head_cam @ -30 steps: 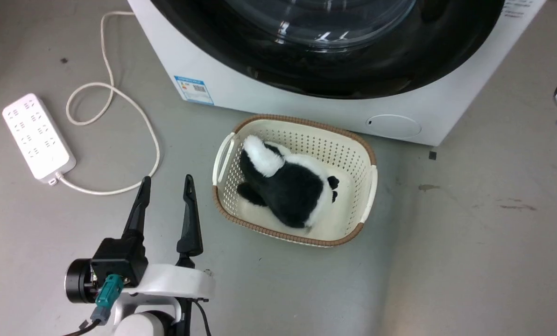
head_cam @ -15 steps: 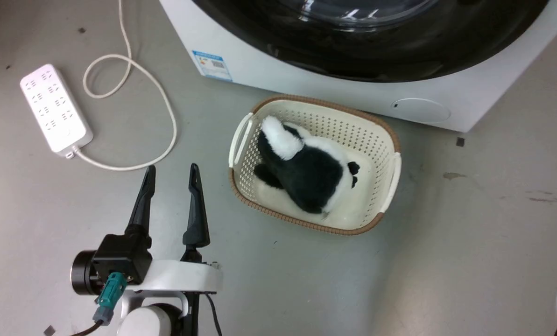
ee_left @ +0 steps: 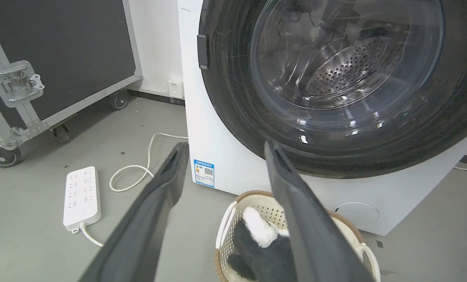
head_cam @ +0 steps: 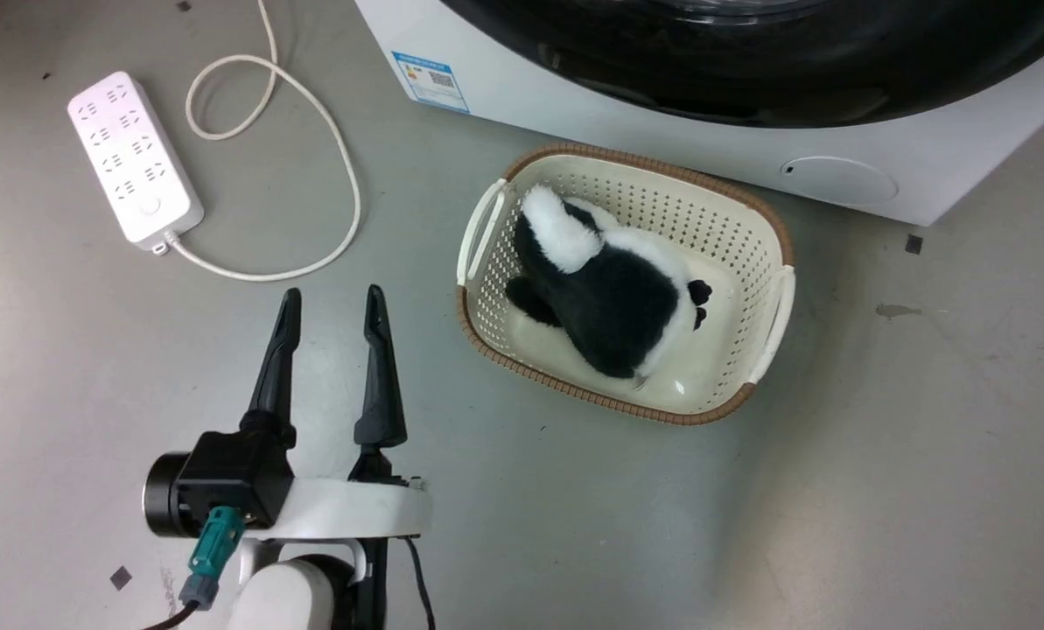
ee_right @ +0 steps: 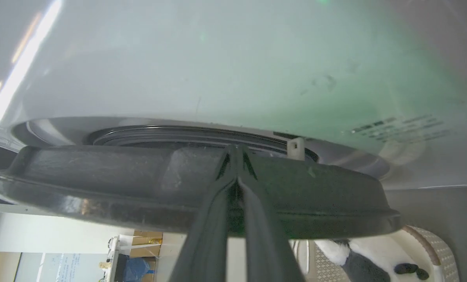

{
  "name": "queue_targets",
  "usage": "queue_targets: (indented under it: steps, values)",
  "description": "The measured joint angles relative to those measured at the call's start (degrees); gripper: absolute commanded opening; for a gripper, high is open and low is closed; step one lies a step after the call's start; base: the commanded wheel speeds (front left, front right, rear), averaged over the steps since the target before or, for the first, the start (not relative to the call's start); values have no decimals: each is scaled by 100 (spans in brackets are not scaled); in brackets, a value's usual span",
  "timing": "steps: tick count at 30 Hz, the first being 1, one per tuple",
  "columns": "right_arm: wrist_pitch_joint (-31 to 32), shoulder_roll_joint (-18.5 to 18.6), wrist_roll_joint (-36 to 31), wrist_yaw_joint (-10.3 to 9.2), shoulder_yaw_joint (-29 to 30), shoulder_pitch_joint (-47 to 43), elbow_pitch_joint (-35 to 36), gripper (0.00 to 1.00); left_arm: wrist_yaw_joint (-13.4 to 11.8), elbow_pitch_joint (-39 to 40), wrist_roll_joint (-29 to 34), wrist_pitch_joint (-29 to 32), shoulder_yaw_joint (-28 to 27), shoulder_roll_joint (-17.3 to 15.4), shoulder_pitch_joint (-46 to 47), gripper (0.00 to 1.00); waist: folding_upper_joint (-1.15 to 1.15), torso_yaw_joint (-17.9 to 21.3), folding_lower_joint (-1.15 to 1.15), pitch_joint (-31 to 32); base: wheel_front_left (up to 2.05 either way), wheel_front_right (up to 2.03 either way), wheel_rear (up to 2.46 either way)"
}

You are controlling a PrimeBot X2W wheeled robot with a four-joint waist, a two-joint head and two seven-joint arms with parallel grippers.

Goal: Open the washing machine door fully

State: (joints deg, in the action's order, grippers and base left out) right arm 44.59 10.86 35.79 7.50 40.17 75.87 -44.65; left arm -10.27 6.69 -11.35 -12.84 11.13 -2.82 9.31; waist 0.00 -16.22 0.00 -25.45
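The right gripper (ee_right: 237,154), pinched closed, meets the rim of the washing machine door (ee_right: 100,184), barely ajar; the left gripper (head_cam: 332,293) hangs spread apart. Next: swing it wide.

right gripper (ee_right: 237,152) fingers pressed together against door (ee_right: 100,178) rim; door ajar from machine (ee_right: 217,70)

Blocked below washing machine door (ee_left: 229,102) by basket (head_cam: 688,206) (plush toy (head_cam: 609,306) inside); power strip (head_cam: 134,157) and cable (head_cam: 339,144) far left; open floor (head_cam: 880,455) near right.
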Motion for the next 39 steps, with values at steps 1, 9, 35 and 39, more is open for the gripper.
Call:
queue_targets:
  steps: [1, 9, 35, 39]
  values:
    - [94, 9, 10, 0, 51, 41, -13, 0, -20, 3, -7, -10, 18, 0, 21, 100, 0, -17, 0, -9, 0, 0, 0]
    - [794, 19, 14, -8, 409, 49, 2, 0, -76, 23, -80, -101, 80, 0, 45, 100, 0, -125, 0, 63, 0, 0, 0]
    - [2132, -757, 2379, -7, -1222, -2827, 739, 0, 530, -339, -52, -185, -60, 0, -606, 100, 0, 64, -1, 1341, 0, 0, 0]
    - [1842, -758, 3116, -7, -2134, -3162, 673, 0, 560, -407, -54, -185, -1, 0, -694, 100, 0, 82, -1, 1443, 0, 0, 0]
